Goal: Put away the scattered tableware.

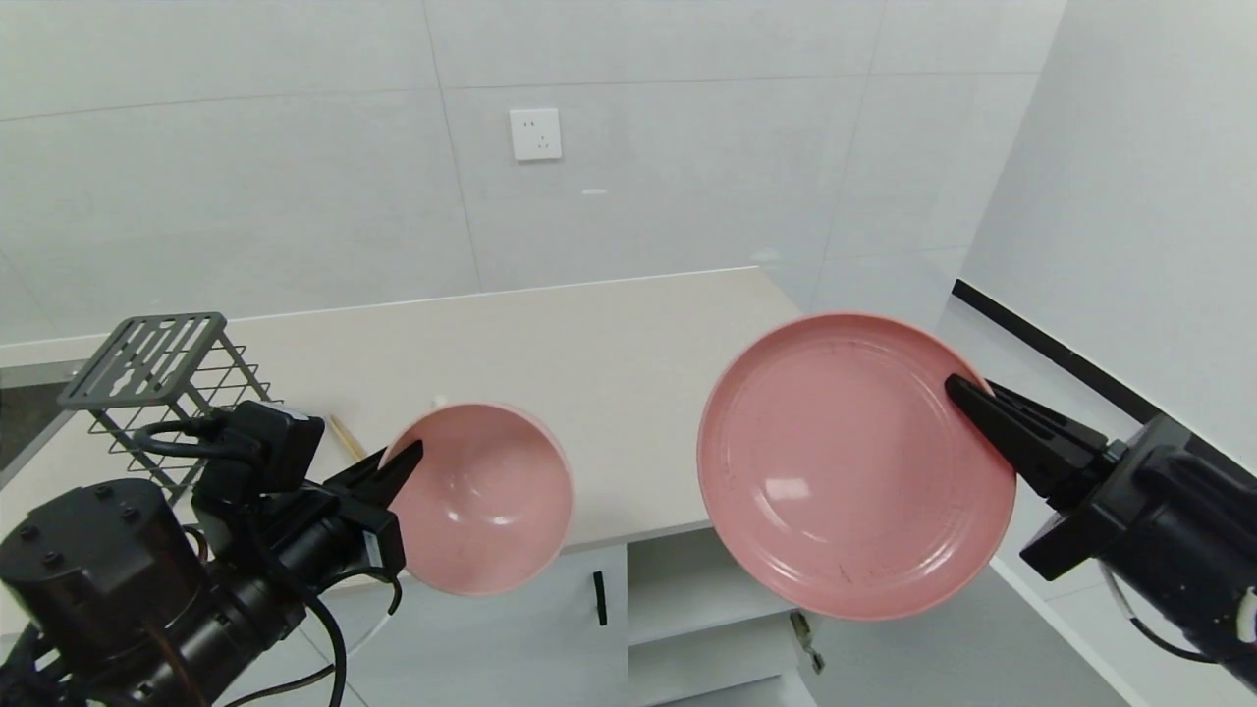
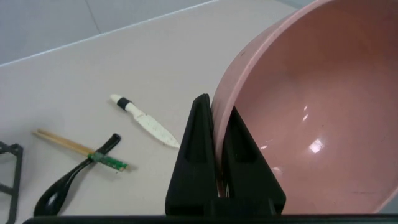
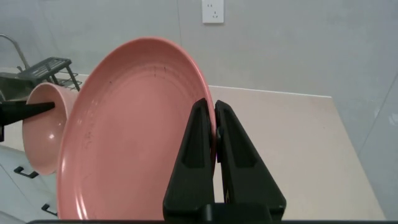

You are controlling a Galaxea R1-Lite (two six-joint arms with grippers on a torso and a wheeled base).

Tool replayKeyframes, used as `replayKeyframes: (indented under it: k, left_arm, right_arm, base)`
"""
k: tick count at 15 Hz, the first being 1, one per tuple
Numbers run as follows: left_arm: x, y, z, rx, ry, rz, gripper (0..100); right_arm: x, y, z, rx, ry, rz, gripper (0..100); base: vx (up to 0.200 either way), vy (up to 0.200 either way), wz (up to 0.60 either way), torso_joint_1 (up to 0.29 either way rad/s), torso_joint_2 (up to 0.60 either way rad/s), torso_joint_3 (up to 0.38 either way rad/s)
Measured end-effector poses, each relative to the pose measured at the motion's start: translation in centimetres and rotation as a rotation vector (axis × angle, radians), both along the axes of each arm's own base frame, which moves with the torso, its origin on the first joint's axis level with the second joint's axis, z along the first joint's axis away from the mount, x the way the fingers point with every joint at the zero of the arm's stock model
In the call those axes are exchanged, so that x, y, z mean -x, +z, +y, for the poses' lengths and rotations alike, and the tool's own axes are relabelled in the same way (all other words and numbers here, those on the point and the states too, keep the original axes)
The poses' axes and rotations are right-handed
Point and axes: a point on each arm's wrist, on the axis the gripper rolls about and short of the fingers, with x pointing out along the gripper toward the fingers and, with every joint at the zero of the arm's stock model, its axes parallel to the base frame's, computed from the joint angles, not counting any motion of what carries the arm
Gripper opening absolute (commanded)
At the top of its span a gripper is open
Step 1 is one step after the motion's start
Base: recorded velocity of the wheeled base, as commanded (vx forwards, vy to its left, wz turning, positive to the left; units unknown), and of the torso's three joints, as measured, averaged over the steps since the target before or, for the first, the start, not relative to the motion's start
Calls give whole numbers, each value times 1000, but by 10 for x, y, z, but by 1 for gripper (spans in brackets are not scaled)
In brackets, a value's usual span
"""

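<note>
Your left gripper (image 1: 410, 457) is closed down to a narrow slit on the rim of the pink bowl (image 1: 486, 501), one finger inside and one outside. The bowl hangs tipped on edge over the near edge of the counter (image 1: 609, 334), its hollow facing you. Your right gripper (image 1: 960, 388) is pinched just as tightly on the far-right rim of the pink plate (image 1: 845, 462), which is held nearly upright, off the counter's near right corner and above the cabinet (image 1: 687, 589).

A small green tag (image 2: 111, 162) sits where the chopsticks (image 2: 62, 142) cross the black spoon (image 2: 65, 185); its print is too small to read.

Those two lie on the counter left of the bowl, with a white knife (image 2: 146, 122) just beyond them, and the wire rack (image 1: 162, 368) stands at the far left. A wall socket (image 1: 535, 134) sits on the tiled wall behind.

Between bowl and plate you have a clear gap. The counter ends just behind the plate, and a wall closes in on the right
</note>
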Motion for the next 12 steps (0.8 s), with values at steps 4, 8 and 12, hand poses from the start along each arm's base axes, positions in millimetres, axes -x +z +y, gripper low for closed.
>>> replayKeyframes:
  k: [4,8,12]
  left_arm:
    - [1,0,0,2,0,2,0]
    - [3,1,1,5,-3,-2,0]
    - [3,2,1,7,-4,-6,0]
  right_arm:
    - [1,-1,0,2,1,3,0]
    - [1,0,0,0,0,1,0]
    - [1,0,0,-1,1,-1,0]
  base:
    - [-100,0,0,0,2,1]
    - [-200,0,0,5,8,0]
    - [0,0,0,0,0,0]
